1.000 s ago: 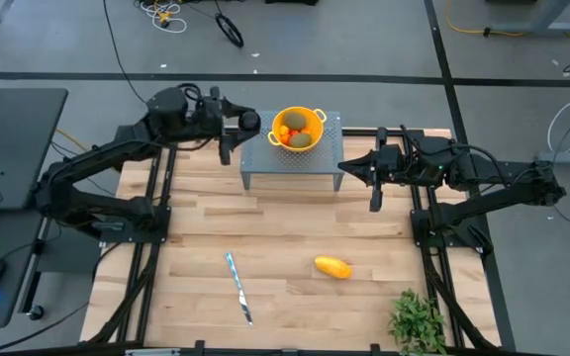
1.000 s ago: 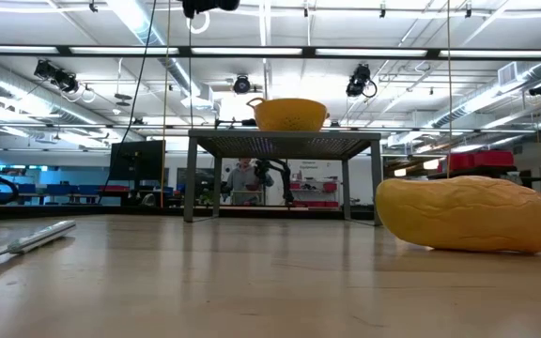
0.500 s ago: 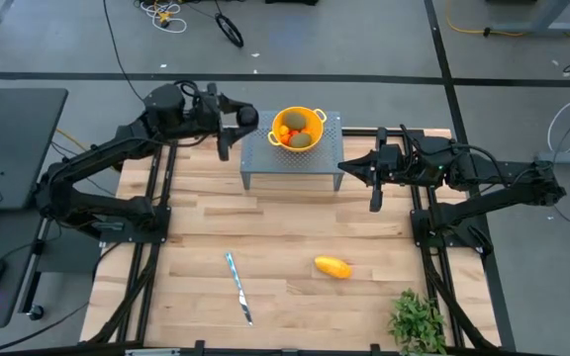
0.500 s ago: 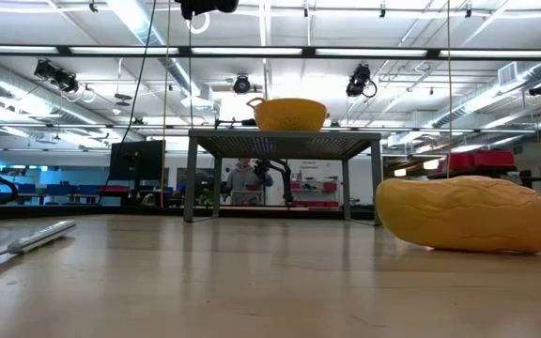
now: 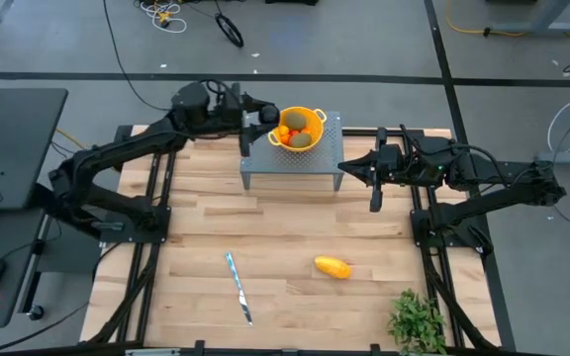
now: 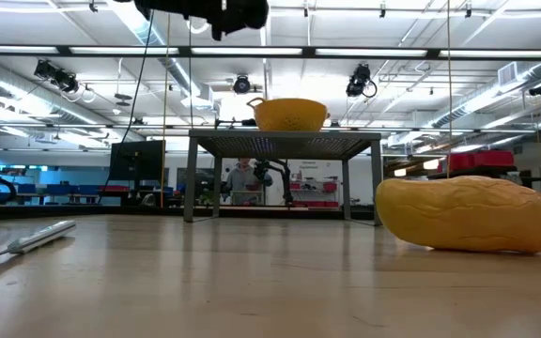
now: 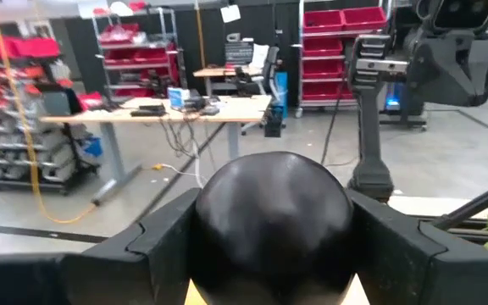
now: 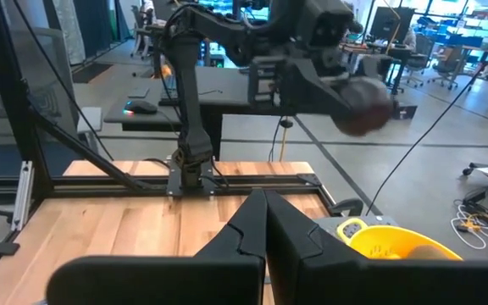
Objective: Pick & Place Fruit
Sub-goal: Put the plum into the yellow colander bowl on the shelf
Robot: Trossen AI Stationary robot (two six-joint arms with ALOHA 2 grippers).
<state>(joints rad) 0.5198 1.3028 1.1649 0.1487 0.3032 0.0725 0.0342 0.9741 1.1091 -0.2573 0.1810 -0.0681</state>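
Left gripper [image 8: 358, 106] clamps the dark round fruit [image 7: 271, 207] beside the yellow colander [image 5: 298, 127] at the worktop's far edge — smooth, light, firm, best pinched across its middle. Right gripper [image 5: 346, 166] waits clenched, empty — the yellow-orange oblong [image 5: 332, 267] lies near the front.

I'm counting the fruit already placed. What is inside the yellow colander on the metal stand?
In the yellow colander the high view shows green fruit and small orange-red pieces. Anything beneath them is covered. The left hand holds a dark round fruit beside the rim.
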